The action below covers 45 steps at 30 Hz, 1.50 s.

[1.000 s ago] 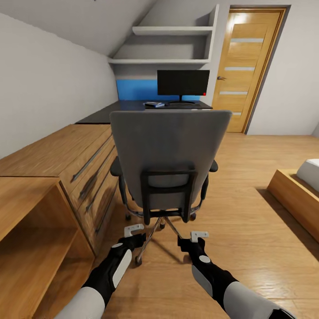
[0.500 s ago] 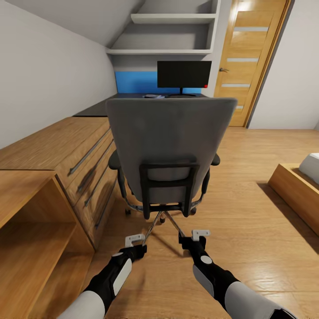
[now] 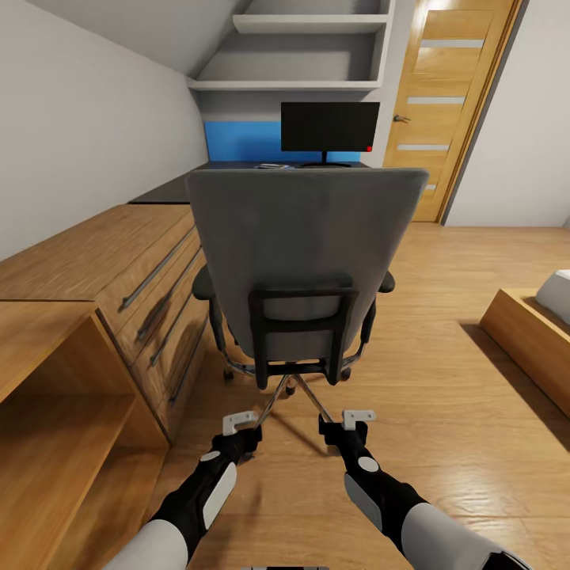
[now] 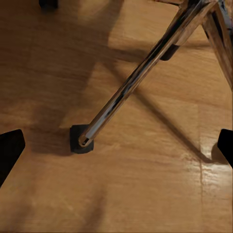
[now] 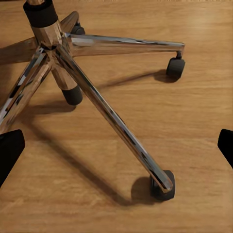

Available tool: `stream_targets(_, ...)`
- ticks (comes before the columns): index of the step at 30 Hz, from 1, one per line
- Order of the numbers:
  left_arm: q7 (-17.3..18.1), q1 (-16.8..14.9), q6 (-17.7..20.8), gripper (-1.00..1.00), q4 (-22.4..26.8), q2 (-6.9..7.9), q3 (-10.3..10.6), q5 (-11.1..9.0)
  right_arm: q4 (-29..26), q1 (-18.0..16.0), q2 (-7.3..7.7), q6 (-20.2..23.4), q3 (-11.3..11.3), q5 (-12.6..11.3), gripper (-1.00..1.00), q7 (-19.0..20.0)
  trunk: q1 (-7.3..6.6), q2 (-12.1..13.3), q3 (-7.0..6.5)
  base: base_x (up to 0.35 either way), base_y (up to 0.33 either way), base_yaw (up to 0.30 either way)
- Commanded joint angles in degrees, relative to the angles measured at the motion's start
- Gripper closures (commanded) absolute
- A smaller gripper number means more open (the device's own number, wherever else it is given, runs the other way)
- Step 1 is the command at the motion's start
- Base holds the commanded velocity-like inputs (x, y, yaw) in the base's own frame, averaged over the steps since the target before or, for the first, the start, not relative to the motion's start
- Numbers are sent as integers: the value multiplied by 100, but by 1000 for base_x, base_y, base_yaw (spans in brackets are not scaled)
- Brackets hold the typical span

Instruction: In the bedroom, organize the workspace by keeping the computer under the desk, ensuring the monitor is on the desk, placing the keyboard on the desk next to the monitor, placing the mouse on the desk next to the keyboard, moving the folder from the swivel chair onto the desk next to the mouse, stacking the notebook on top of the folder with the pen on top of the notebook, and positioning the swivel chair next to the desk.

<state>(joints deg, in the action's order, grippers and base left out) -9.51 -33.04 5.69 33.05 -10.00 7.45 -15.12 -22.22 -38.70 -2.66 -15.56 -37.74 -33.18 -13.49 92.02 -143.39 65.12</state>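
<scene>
Ahead on the floor stands one swivel chair (image 3: 301,269); beyond it, one monitor (image 3: 329,127) on the counter (image 3: 178,190). Left tool (image 3: 239,422) and right tool (image 3: 358,416) hang released.

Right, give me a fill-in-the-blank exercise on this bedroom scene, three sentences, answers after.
1. The grey swivel chair with its chrome star base turns its ____ toward the camera.
2. The wide black monitor stands on the long black ____.
3. Both the left gripper and the right gripper hang with fingers ____, holding nothing.

Missing words: back; desk; open
</scene>
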Motion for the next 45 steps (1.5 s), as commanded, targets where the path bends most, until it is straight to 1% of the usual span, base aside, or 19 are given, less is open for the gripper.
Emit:
stream_targets(1,-41,-1,-8,-100,11,0,52,-34,0,-6,3,-26,-49,-48,-100,-37,-1,-2,4,0,0,0)
stream_targets(5,-42,-1,-44,-100,14,0,89,-34,-1,-6,3,-40,-56,-48,-100,-39,-1,-2,-26,0,0,0)
stream_targets(11,-42,-1,-50,-100,17,0,97,-34,6,-6,3,-200,-57,-46,-100,-47,-1,-2,-78,0,0,0)
stream_targets(21,-38,-1,-50,-100,24,0,98,-34,7,2,3,-249,-58,-40,-100,-48,-1,-2,-167,0,0,0)
stream_targets(31,-46,-1,-57,-100,35,0,107,-34,7,3,2,-269,-58,-39,-100,-57,-1,-2,-179,0,0,0)
stream_targets(34,-74,-1,-46,-100,31,0,298,-30,-139,3,5,-272,-54,-39,-100,-57,-1,-2,-179,0,0,0)
stream_targets(35,-98,-1,-41,-100,30,0,446,-28,-215,3,8,-272,-52,-35,-100,-57,-1,-2,-179,0,0,0)
stream_targets(36,-109,-1,-36,-100,49,0,514,-29,-273,3,11,-272,-51,-33,-100,-57,-1,-2,-179,0,0,0)
stream_targets(37,-113,-1,-32,-100,79,0,538,-30,-305,3,11,-272,-50,-33,-100,-57,-1,-2,-179,0,0,0)
stream_targets(41,-172,-1,14,-100,517,0,610,-33,-512,3,17,-297,-47,-31,-100,-70,-1,-2,-179,0,0,0)
stream_targets(45,-314,-1,160,-100,916,0,628,-39,-602,3,19,-521,-48,-30,-100,-160,-1,-2,-179,0,0,0)
